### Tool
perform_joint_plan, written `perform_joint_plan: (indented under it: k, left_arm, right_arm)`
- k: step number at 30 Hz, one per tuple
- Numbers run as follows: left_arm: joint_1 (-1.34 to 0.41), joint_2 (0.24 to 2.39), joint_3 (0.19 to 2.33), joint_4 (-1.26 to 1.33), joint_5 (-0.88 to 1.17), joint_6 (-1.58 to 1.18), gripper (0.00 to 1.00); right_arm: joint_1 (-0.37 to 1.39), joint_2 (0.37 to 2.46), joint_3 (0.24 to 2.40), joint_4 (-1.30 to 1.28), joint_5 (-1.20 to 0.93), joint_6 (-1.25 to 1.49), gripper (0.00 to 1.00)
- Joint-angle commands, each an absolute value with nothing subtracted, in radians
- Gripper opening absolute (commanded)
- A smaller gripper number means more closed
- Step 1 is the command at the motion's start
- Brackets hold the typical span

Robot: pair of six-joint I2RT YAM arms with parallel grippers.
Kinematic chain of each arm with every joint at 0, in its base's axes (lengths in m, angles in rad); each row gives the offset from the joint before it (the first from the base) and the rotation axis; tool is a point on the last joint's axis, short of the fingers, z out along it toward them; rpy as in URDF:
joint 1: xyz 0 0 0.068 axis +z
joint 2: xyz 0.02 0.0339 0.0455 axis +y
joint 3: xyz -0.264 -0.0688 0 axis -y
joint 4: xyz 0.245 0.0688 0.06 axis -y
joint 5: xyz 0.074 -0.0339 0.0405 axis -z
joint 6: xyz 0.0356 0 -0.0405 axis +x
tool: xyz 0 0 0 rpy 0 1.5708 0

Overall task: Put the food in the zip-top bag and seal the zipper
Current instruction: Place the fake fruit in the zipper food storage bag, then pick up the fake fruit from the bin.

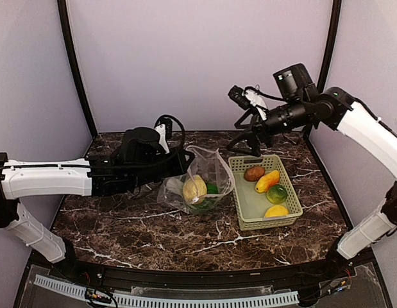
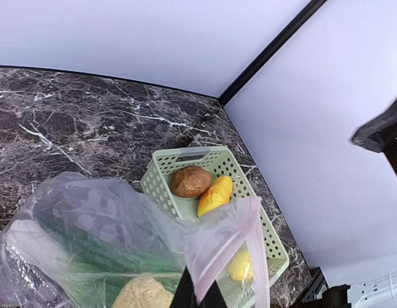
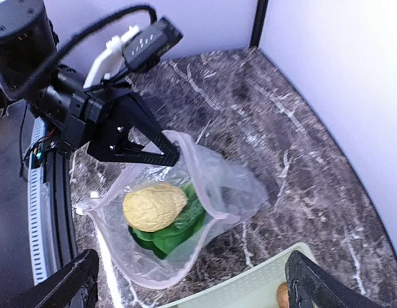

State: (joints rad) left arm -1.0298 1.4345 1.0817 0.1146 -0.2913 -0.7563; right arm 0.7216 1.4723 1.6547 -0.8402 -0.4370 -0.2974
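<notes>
Marble table [image 1: 121, 218], lilac walls [image 1: 198, 58]: left end effector [image 1: 188, 158] grips bag [image 1: 211, 172], right end effector [image 1: 245, 151] gapes.

The left gripper [image 2: 198, 290] pinches the bag [image 2: 89, 215] by its mouth edge (jaws closed on the film). Inside lie a tan lump [image 2: 143, 294] and a green vegetable [image 2: 99, 247]. Just to the right, on the table [image 2: 70, 115], the basket [image 2: 158, 173] holds a brown fruit [image 2: 190, 181], an orange fruit [image 2: 215, 194] and a lemon [image 2: 240, 265], seen through plastic.

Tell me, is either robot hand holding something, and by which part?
The left hand pinches the zip-top bag at its mouth edge. The right hand is open, holding nothing.
</notes>
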Motion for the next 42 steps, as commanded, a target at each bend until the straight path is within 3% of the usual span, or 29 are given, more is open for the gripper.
perform_joint_plan:
  k: [1,4,8,10,13,16,17,20,23,28,31,42]
  left_arm:
    - [-1.013,1.402,1.035,0.219,-0.371,-0.82,0.01]
    - [-1.016,1.447,1.099,0.252,-0.231,-0.814,0.01]
    - [-1.035,1.488,1.188,0.092,-0.343,-0.712,0.01]
    - [-1.043,1.51,1.289,-0.037,-0.288,-0.644,0.01]
    - [-1.087,1.504,1.363,-0.152,-0.393,-0.567,0.01]
    - [-1.069,1.488,1.34,-0.236,-0.429,-0.628,0.01]
    - [-1.069,1.48,1.334,-0.221,-0.35,-0.637,0.01]
    - [-1.078,1.436,1.24,-0.08,-0.25,-0.639,0.01]
    - [-1.093,1.435,1.309,-0.173,-0.263,-0.631,0.01]
    - [-1.102,1.408,1.323,-0.163,-0.31,-0.586,0.01]
    - [-1.112,1.395,1.329,-0.114,-0.228,-0.592,0.01]
    - [-1.117,1.335,1.274,-0.155,-0.318,-0.623,0.01]
  right_arm:
    - [0.641,1.345,1.501,-0.698,-0.226,-0.316,0.99]
    - [0.509,1.337,1.429,-0.667,-0.224,-0.337,0.97]
    - [0.354,1.42,1.387,-0.723,-0.279,-0.374,0.79]
    - [0.323,1.469,1.364,-0.772,-0.311,-0.459,0.65]
    - [0.295,1.527,1.318,-0.809,-0.299,-0.595,0.49]
    - [0.292,1.572,1.286,-0.832,-0.262,-0.745,0.44]
    - [0.292,1.586,1.275,-0.826,-0.24,-0.781,0.43]
    - [0.29,1.632,1.271,-0.797,-0.168,-0.859,0.43]
    - [0.29,1.677,1.288,-0.798,-0.137,-0.933,0.45]
    - [0.29,1.731,1.324,-0.795,-0.135,-1.041,0.58]
    - [0.289,1.776,1.354,-0.797,-0.124,-1.07,0.58]
    - [0.296,1.894,1.377,-0.84,-0.134,-1.146,0.65]
